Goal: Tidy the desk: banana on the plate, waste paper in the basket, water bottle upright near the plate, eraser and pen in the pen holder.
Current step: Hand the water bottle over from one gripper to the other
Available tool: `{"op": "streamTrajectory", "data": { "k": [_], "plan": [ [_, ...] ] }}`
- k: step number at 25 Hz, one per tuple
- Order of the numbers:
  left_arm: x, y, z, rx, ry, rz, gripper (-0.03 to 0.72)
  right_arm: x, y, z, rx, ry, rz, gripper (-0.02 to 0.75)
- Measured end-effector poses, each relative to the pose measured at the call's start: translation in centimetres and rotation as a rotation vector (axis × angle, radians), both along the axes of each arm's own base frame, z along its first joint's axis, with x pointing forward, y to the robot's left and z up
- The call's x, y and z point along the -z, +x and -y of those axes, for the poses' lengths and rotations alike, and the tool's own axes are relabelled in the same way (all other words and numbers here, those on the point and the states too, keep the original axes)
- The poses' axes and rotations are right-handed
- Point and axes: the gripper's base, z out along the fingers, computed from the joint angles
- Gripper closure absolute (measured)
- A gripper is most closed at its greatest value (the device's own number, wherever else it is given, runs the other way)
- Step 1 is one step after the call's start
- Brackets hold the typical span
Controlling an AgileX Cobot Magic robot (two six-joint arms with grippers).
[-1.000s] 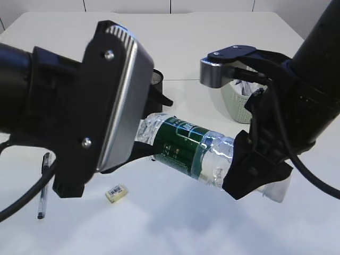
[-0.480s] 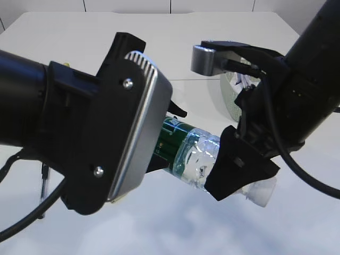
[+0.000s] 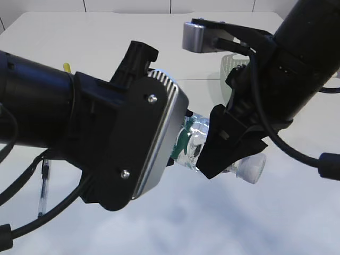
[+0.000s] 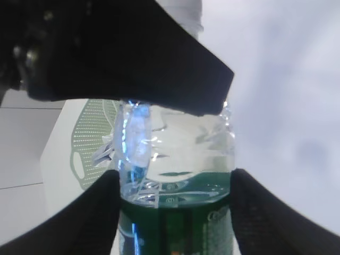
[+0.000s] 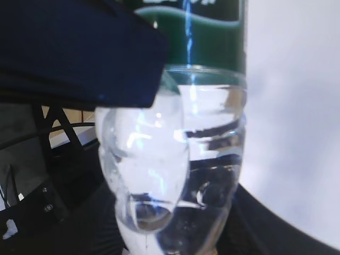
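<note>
The water bottle (image 3: 192, 142) is off the desk and lying sideways in the air, its white cap (image 3: 254, 169) pointing right. My left gripper (image 3: 178, 147) is part open around its green-labelled body, mostly hidden behind the wrist housing. In the left wrist view the bottle (image 4: 175, 154) fills the gap of the left gripper (image 4: 172, 183), and both fingers touch its sides. My right gripper (image 3: 223, 155) is shut on the clear end near the cap. The right wrist view shows the bottle (image 5: 175, 159) wedged in the right gripper (image 5: 172, 201). Plate, eraser and pen holder are hidden.
The green woven basket (image 3: 228, 66) stands at the back right behind the right arm; the basket (image 4: 95, 133) also shows past the bottle. A pen (image 3: 43, 183) lies at the left near the front. A yellow banana tip (image 3: 67, 66) peeks out over the left arm.
Both arms have shifted with the bottle between them. The left wrist housing moved right and nearer the camera, now covering the eraser and most of the bottle. The right arm rose a little.
</note>
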Motion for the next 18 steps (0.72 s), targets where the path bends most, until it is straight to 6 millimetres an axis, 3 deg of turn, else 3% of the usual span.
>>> {"op": "streamTrajectory", "data": {
  "k": [9,18],
  "plan": [
    [0.1,0.1,-0.1,-0.021,0.011,-0.006,0.127,-0.2,-0.1,-0.5,0.007,0.058,-0.037,0.409],
    [0.1,1.1,-0.6,-0.015,0.052,0.082,0.115,-0.5,-0.1,-0.9,0.021,0.100,-0.042,0.409]
  ]
}}
